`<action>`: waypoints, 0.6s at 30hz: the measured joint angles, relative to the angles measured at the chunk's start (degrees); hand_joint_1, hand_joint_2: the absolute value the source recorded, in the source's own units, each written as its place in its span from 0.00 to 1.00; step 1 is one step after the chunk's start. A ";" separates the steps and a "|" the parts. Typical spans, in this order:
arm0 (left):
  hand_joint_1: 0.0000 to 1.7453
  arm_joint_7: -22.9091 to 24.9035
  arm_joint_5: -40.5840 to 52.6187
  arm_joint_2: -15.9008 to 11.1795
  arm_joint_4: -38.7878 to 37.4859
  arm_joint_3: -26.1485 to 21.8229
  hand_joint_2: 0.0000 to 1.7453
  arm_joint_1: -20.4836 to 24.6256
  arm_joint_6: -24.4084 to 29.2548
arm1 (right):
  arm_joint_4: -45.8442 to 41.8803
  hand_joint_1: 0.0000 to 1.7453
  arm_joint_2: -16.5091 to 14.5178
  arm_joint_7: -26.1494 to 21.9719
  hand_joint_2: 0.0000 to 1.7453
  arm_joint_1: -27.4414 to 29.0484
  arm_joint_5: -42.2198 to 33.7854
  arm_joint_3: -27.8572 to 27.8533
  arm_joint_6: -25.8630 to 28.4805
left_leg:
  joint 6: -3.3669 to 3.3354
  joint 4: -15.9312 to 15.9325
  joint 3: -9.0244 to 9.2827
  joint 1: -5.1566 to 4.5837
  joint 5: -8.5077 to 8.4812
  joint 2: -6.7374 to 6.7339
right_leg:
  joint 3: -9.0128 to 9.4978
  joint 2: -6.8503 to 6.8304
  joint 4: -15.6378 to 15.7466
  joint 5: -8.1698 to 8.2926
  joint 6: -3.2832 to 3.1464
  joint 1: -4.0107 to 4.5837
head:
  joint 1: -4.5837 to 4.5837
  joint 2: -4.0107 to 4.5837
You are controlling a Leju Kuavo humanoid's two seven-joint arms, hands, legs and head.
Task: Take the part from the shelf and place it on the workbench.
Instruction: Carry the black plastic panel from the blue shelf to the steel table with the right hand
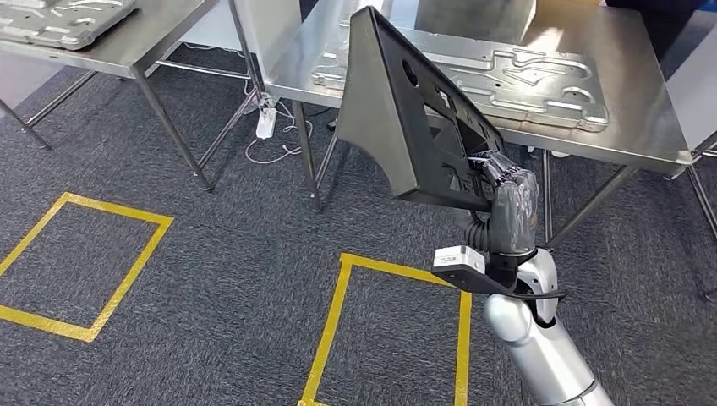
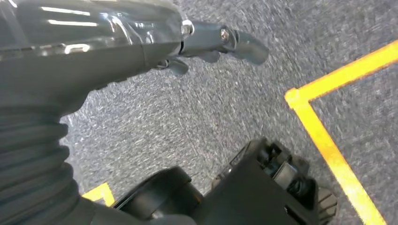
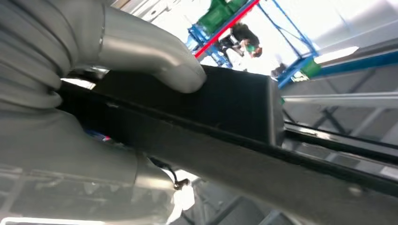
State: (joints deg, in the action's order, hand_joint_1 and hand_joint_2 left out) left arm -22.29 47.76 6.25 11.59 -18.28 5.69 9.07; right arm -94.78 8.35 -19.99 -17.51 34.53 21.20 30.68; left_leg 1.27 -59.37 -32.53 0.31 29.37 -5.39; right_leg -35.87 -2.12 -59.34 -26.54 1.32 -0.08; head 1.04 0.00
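Note:
A large black plastic part [image 1: 397, 118] with cut-out holes stands tilted on edge in the air, its upper end over the near edge of the steel workbench [image 1: 643, 127]. My right hand [image 1: 507, 194] grips its lower edge from below. In the right wrist view the thumb [image 3: 145, 51] presses on the black part [image 3: 244, 126]. My left hand [image 2: 94, 33] hangs over the grey carpet with its fingers [image 2: 234, 42] loosely curled and nothing in them.
A stamped metal panel [image 1: 507, 80] lies on the workbench top. A second steel table [image 1: 152, 38] with another panel stands at the far left. Yellow tape squares [image 1: 397, 330] mark the carpet. A white power strip [image 1: 265, 123] and cable lie under the tables.

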 joint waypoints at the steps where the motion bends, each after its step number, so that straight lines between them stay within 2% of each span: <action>1: 0.00 0.00 0.11 -0.01 0.02 0.02 1.00 0.09 0.01 | 0.11 1.00 -0.02 0.01 1.00 -0.01 0.00 0.02 0.05 | 0.31 -0.12 0.15 0.10 0.28 0.41 | 0.08 0.51 0.12 0.07 -0.32 -0.13 | -0.23 0.00; 2: 0.00 -0.01 0.20 -0.01 0.03 0.04 1.00 0.19 0.06 | 0.18 1.00 -0.03 0.03 1.00 -0.08 0.00 0.02 0.15 | 0.57 -1.02 -0.12 0.22 1.01 1.38 | 0.18 0.98 0.23 0.16 -0.75 -0.32 | -0.45 0.00; 4: 0.00 0.02 0.38 -0.02 0.04 0.06 1.00 0.27 0.21 | 0.20 1.00 -0.07 0.04 1.00 -0.09 -0.02 0.05 0.40 | 0.81 -6.56 -2.61 0.41 4.06 4.06 | 0.33 1.93 0.37 0.25 -1.41 -0.68 | -1.28 0.00; 6: 0.00 0.10 0.67 -0.02 0.04 0.08 1.00 0.16 0.55 | 0.20 1.00 0.01 0.01 1.00 0.42 -0.37 -0.05 0.65 | 0.84 -14.27 -6.42 0.44 7.00 5.09 | 0.36 3.07 0.35 0.24 -1.70 -0.67 | -2.11 0.00; 7: 0.00 0.22 0.86 0.01 0.04 0.10 1.00 0.16 0.79 | 0.19 1.00 0.15 -0.07 1.00 0.90 -0.75 -0.20 0.75 | 0.83 -16.31 -7.52 0.45 7.22 5.20 | 0.40 3.70 0.34 0.24 -1.72 -0.65 | -2.33 0.00; 8: 0.00 0.35 1.05 0.05 0.04 0.14 1.00 0.17 1.02 | 0.12 1.00 0.39 -0.20 1.00 1.50 -1.28 -0.42 0.86 | 0.81 -16.07 -7.55 0.49 6.30 5.24 | 0.47 4.38 0.32 0.23 -1.70 -0.66 | -2.49 0.00; 9: 0.00 0.51 1.26 0.10 0.04 0.20 1.00 0.19 1.21 | -0.02 1.00 0.71 -0.40 1.00 2.15 -1.87 -0.73 0.97 | 0.78 -13.49 -6.48 0.58 4.43 5.47 | 0.55 5.08 0.27 0.21 -1.65 -0.71 | -2.62 0.00; 10: 0.00 0.67 1.43 0.16 0.04 0.28 1.00 0.18 1.37 | -0.22 1.00 1.07 -0.67 1.00 2.79 -2.43 -1.07 1.07 | 0.76 -9.49 -4.77 0.75 2.22 6.27 | 0.58 5.78 0.17 0.14 -1.53 -0.79 | -2.74 0.00; 11: 0.00 0.80 1.55 0.27 0.03 0.40 1.00 0.13 1.52 | -0.47 1.00 1.49 -0.95 1.00 3.37 -2.95 -1.46 1.17 | 0.76 -5.60 -3.09 1.00 0.65 7.89 | 0.46 6.46 -0.01 0.07 -1.28 -0.79 | -2.91 0.00; 12: 0.00 0.92 1.61 0.39 0.02 0.50 1.00 0.10 1.67 | -0.71 1.00 1.91 -1.17 1.00 3.84 -3.35 -1.86 1.24 | 0.72 -2.81 -1.93 1.23 -0.27 9.31 | 0.23 7.11 -0.18 0.07 -0.96 -0.79 | -2.96 0.00; 13: 0.00 1.03 1.64 0.56 0.01 0.58 1.00 0.07 1.79 | -0.95 1.00 2.32 -1.37 1.00 4.25 -3.67 -2.24 1.29 | 0.62 -1.40 -1.37 1.30 -0.47 10.39 | -0.03 7.72 -0.26 0.14 -0.57 -0.86 | -2.92 0.00; 14: 0.00 1.13 1.64 0.77 -0.01 0.65 1.00 0.04 1.88 | -1.18 1.00 2.69 -1.51 1.00 4.66 -3.90 -2.59 1.33 | 0.40 -1.14 -1.27 1.23 -0.24 10.73 | -0.26 8.37 -0.19 0.31 -0.13 -0.96 | -2.87 0.00; 15: 0.00 1.18 1.64 0.96 -0.01 0.69 1.00 0.03 1.93 | -1.42 1.00 3.02 -1.60 1.00 5.08 -4.03 -2.90 1.33 | 0.03 -1.07 -1.26 1.15 -0.33 10.07 | -0.40 9.07 -0.01 0.51 0.28 -1.10 | -2.76 0.00; 16: 0.00 1.22 1.63 1.15 -0.01 0.74 1.00 0.05 1.99 | -1.66 1.00 3.32 -1.69 1.00 5.51 -4.14 -3.19 1.32 | -0.38 -0.91 -1.17 1.07 -0.43 9.36 | -0.55 8.87 0.01 0.52 0.64 -1.17 | -2.70 0.00; 18: 0.00 1.25 1.55 1.47 -0.01 0.81 1.00 0.09 2.18 | -2.00 1.00 3.83 -1.79 1.00 5.89 -4.19 -3.65 1.25 | -1.15 -0.57 -0.98 1.11 -0.61 7.85 | -1.79 6.50 -2.13 -0.88 1.05 -0.92 | -2.09 0.00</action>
State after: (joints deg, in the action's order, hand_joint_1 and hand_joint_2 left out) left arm -21.05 49.31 7.72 11.58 -17.46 5.77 11.25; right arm -96.78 12.18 -21.78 -11.63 30.34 17.55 31.92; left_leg 0.12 -59.94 -33.52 1.42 28.76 2.46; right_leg -37.66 4.38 -61.47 -27.42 2.36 -1.00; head -1.05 0.00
